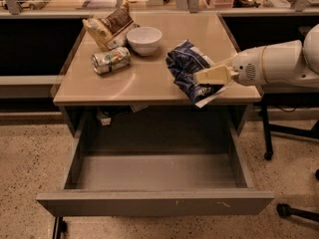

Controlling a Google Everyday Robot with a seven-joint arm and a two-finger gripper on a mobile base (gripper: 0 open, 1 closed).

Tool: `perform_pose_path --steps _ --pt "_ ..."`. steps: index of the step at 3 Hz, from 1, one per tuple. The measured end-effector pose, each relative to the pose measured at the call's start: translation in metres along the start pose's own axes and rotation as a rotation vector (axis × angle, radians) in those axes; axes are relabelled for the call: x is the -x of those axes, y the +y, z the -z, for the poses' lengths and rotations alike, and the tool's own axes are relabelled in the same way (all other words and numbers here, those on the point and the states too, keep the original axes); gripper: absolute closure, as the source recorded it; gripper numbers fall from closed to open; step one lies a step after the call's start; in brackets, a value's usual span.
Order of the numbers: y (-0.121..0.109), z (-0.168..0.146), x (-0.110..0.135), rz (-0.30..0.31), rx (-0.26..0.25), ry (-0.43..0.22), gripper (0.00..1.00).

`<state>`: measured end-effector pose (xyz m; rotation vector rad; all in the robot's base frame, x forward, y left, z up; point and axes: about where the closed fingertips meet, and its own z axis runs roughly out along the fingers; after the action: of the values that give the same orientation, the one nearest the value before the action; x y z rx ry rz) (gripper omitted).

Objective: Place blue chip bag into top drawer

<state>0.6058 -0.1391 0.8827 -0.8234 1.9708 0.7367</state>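
Note:
The blue chip bag (189, 69) is crumpled navy foil with a white bottom edge. It hangs over the table's front right edge, held up off the tabletop. My gripper (205, 76) comes in from the right on a white arm and is shut on the blue chip bag. The top drawer (154, 202) is pulled wide open below the table, with its grey inside bare. The bag is not yet above the drawer.
On the tan table (144, 81) stand a white bowl (144, 40), a tan-and-brown snack bag (108, 28) and a can (110, 60) lying on its side, all at the back left. Black chair legs (291, 210) are on the floor at right.

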Motion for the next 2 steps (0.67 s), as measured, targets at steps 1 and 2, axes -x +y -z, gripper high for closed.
perform_pose_path --steps 1,2 --pt "0.016 -0.004 -0.012 -0.007 0.01 -0.018 1.0" --pt "0.041 -0.01 -0.041 -0.03 0.01 -0.027 1.0"
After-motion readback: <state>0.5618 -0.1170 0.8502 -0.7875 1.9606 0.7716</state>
